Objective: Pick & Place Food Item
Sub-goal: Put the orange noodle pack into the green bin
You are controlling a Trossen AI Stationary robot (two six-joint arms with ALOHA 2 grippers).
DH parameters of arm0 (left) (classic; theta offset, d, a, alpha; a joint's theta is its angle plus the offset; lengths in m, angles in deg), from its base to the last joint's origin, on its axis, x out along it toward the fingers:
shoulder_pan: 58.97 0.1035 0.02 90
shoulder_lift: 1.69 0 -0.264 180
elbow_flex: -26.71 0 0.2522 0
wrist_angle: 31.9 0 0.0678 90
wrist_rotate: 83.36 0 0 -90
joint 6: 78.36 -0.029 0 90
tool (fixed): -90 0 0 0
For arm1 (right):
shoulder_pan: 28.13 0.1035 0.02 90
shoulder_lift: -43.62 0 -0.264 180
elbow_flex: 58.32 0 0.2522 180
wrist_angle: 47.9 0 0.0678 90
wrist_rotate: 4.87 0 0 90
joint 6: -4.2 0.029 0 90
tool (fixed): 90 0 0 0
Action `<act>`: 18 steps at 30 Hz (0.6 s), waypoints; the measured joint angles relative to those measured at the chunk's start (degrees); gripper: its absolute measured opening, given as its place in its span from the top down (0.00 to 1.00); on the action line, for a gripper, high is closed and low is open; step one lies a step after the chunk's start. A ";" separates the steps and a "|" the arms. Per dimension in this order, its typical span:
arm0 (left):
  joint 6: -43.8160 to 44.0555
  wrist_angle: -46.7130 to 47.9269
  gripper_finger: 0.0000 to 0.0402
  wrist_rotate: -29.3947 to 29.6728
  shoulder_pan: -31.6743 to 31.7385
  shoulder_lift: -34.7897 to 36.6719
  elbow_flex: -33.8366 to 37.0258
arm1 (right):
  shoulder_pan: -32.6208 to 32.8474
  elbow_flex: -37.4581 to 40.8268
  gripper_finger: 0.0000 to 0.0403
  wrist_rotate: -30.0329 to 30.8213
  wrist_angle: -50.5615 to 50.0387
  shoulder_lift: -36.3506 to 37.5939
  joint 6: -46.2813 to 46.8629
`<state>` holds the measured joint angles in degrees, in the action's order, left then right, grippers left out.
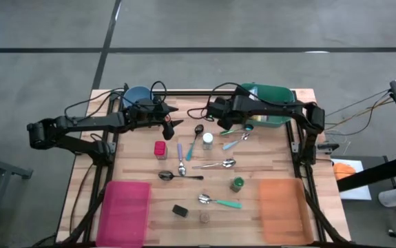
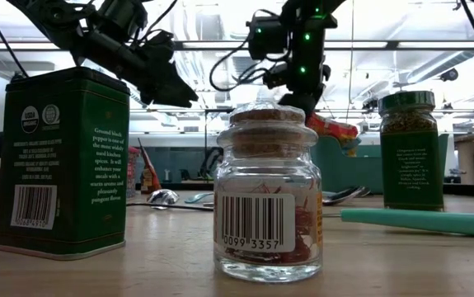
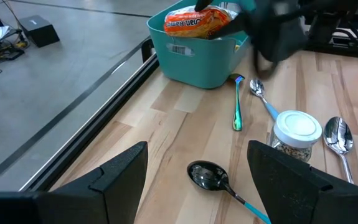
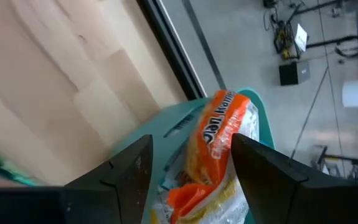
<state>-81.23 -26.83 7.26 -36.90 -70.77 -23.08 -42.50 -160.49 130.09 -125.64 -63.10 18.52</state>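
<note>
An orange-and-white food packet (image 4: 219,134) stands in the teal bin (image 1: 280,93) at the table's far right, and its upper end sticks up above the rim (image 3: 191,22). My right gripper (image 4: 191,143) hangs over the bin's left side (image 1: 241,105), slanting down, with a finger on either side of that upper end. In the low view it shows just above the packet (image 2: 335,128). My left gripper (image 1: 177,118) hovers open above the table's far left, with nothing between its fingers (image 3: 197,149). My right gripper has the packet's upper end (image 4: 225,115) between its two fingers, coming at it slanting down from the table's left. Whether the fingers touch it I cannot tell. The packet still stands in the bin.
Several spoons (image 1: 215,165) and a white-lidded jar (image 1: 207,139) lie mid-table, with a red box (image 1: 160,149) and a green jar (image 1: 237,183). A pink tray (image 1: 124,210) and an orange tray (image 1: 284,210) sit at the near edge, a blue bowl (image 1: 137,95) far left.
</note>
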 joint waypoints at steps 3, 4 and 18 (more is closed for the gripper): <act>-0.01 0.00 0.31 0.00 0.02 0.00 0.00 | -0.81 0.38 0.47 -0.17 -0.10 0.00 0.12; -0.01 0.00 0.31 0.02 0.00 0.00 0.00 | -0.93 0.47 0.47 -0.23 -0.10 0.00 0.27; -0.14 -0.01 0.31 0.01 0.01 0.00 0.00 | -1.38 0.68 0.47 0.88 -10.69 0.21 7.08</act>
<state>-81.37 -26.85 7.27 -36.89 -70.77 -23.08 -43.87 -159.81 130.97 -136.33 -62.88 25.59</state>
